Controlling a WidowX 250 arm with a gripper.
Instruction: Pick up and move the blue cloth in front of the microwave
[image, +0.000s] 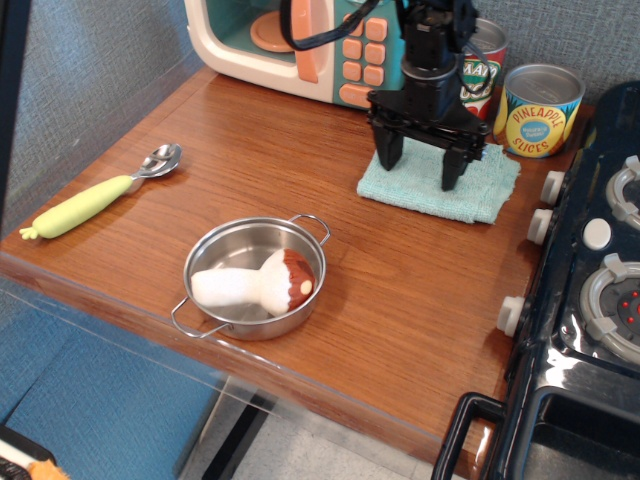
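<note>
cloth: the blue cloth (440, 183) lies flat and folded on the wooden table (400, 290), right of the microwave's front, just before the two cans and near the stove edge.
gripper: your gripper (422, 165) hangs straight down over the cloth with its fingers spread wide, one tip near the left edge, the other toward the middle; nothing is held yet.
why so: a wide spread straddling the fabric looks set for you to pinch a fold from above.
goal spot: the bare wood before the microwave (300, 45) is where you likely want it.
neighbours: tomato sauce can (478, 75) and pineapple can (538, 110) stand close behind; the stove (590, 290) flanks the right.
in the way: the pot (255, 277) holding a toy mushroom (255, 283) and the spoon (95, 195) sit well apart from the cloth, so you have room on that side.
</note>
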